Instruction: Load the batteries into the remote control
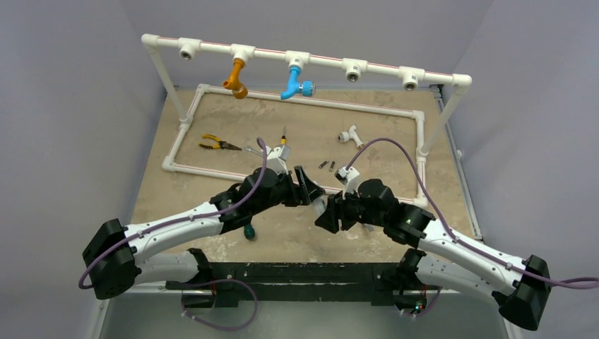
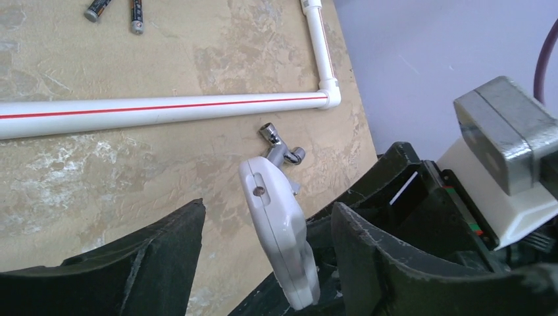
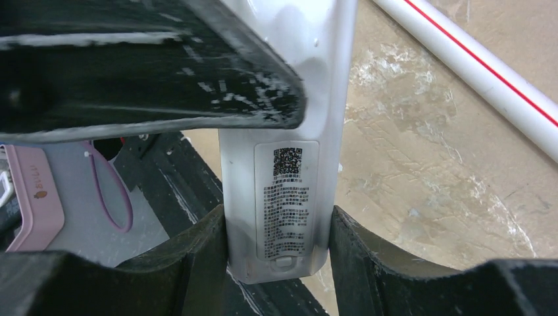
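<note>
Two batteries [image 2: 135, 13], and neither is in the remote control [image 3: 289, 197] yet. Where do they lie?

On the table [image 2: 99, 184], side by side and just apart, beyond the white pipe [image 2: 164, 108] with the red stripe. They are well clear of both grippers.

And the remote?

It is up off the table, clamped at its lower end by the right gripper [image 3: 278, 214], one finger pressed to each long edge. Its long axis runs straight out of those jaws, with the labelled back facing the right wrist camera.

Is the left gripper [image 2: 266, 210] holding it too?

No. The left jaws stand wide, and the remote sits edge-on in the gap with daylight on both sides. It runs roughly along the fingers, not across them.

So which arm fetches a cell?

The right, I judge — it will be free once the left takes the remote, and in the top view the batteries lie past the pipe. The silver tap fitting [image 2: 279, 146] lies on the near side of the pipe, so it's one to steer around.

Is the bay open?

I see no dark recess — the labelled panel looks closed, so that probably comes first.
</note>
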Robot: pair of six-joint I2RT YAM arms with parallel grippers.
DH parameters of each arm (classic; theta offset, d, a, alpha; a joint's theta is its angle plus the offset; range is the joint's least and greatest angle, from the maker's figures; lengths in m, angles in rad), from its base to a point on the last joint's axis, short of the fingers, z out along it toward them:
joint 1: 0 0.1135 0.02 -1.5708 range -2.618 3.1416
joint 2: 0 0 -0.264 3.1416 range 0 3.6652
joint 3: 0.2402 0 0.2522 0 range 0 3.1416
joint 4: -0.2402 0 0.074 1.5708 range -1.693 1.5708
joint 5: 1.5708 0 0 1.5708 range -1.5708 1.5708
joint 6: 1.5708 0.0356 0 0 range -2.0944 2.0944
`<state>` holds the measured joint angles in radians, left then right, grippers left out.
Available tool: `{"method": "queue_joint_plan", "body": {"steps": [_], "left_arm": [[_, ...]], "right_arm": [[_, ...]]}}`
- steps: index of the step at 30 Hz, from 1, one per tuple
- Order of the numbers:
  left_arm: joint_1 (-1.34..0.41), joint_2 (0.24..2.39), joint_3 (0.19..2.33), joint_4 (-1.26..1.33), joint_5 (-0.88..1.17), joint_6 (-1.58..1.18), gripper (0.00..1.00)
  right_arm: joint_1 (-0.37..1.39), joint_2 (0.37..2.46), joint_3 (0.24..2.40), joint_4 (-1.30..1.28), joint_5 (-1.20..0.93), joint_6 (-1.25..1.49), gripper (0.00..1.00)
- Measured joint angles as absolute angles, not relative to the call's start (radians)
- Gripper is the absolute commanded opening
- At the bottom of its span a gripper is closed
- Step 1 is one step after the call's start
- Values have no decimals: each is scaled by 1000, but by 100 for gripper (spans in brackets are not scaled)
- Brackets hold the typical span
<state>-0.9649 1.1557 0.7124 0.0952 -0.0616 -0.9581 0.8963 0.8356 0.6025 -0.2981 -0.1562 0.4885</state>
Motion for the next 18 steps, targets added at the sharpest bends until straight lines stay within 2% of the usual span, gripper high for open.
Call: {"method": "queue_joint_plan", "body": {"steps": [3, 5, 7, 8, 13, 15, 17, 18], "left_arm": [[-965, 1159, 712, 92, -61, -960, 52], [-965, 1159, 712, 88, -61, -960, 51], [-965, 1159, 712, 88, -60, -959, 42], [-965, 1159, 712, 89, -60, -959, 37], [-969, 1159, 712, 125, -51, -980, 1], [-970, 1160, 712, 154, -49, -1000, 0], [-970, 1160, 704, 175, -42, -1005, 0], [-969, 1160, 698, 195, -34, -1008, 0]], "right_arm": [[915, 836, 611, -291, -148, 477, 0], [925, 835, 612, -290, -140, 468, 0], [932, 832, 612, -291, -126, 459, 0], [935, 828, 612, -292, -119, 453, 0], [942, 816, 619, -309, -76, 410, 0], [947, 806, 621, -310, -47, 381, 2], [949, 783, 621, -315, -32, 358, 11], [949, 771, 621, -321, -24, 348, 18]]}}
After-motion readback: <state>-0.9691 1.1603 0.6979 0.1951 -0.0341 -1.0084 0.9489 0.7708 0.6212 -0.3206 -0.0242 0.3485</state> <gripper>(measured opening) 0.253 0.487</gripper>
